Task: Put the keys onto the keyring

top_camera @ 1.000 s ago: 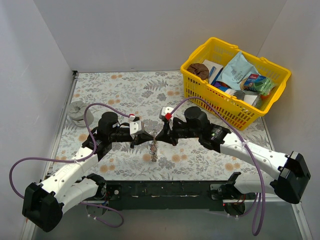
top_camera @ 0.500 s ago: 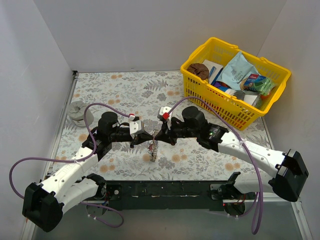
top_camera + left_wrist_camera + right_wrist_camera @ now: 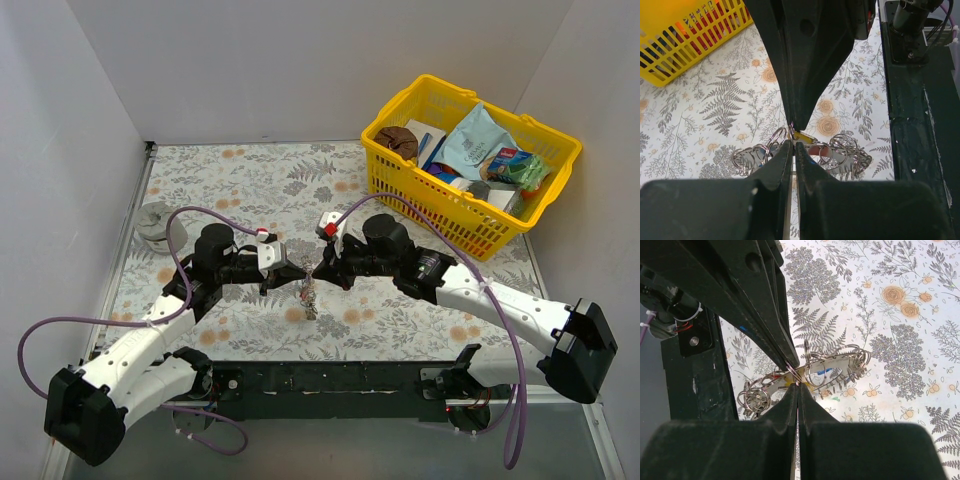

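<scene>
The left pincer and right pincer were clenched tip-to-tip on the keyring; the keys were hung just below.

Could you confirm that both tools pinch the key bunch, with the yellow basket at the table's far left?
Not quite: the top external view shows the yellow basket at the far right; the left tool and right tool do pinch the key bunch.

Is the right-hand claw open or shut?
Shut: the right gripper has fingers pressed together, no gap, tips pinching the bunch of keys.
</scene>
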{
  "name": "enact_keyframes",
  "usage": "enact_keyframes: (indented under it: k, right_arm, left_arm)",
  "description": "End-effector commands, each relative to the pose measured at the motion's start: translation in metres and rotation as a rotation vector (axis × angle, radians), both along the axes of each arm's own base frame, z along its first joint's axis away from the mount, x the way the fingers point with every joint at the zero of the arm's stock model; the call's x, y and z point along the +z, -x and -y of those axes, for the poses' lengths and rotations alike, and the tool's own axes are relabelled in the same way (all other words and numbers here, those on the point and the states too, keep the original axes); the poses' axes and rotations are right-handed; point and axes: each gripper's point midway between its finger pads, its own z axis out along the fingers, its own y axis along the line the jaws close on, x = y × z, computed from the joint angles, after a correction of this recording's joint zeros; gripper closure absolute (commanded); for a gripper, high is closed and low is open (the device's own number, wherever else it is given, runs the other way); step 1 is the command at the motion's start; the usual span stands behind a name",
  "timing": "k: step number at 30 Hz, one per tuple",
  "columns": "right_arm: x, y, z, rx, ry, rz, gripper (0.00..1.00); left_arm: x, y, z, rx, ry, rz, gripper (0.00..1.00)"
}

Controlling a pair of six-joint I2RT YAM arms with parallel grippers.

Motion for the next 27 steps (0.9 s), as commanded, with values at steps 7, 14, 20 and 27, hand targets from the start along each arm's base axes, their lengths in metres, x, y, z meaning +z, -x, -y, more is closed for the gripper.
enact_keyframes:
  k: [7, 14, 20, 27]
  right_arm:
    - [0.033, -0.017, 0.003, -0.089, -0.078, 0.083, 0.99]
    - [0.051, -0.004, 0.002, -0.013, -0.132, 0.118, 0.99]
    - [0.060, 0.009, -0.002, 0.069, -0.168, 0.131, 0.99]
    - [0.046, 0.008, -0.010, 0.097, -0.111, 0.093, 0.99]
  left_arm:
    - [0.028, 0.019, 0.003, -0.100, 0.064, 0.079, 1.00]
    - [0.026, 0.016, 0.003, -0.089, 0.060, 0.072, 1.00]
    - [0.025, 0.015, 0.003, -0.082, 0.056, 0.067, 1.00]
    - [0.024, 0.016, 0.004, -0.085, 0.056, 0.067, 1.00]
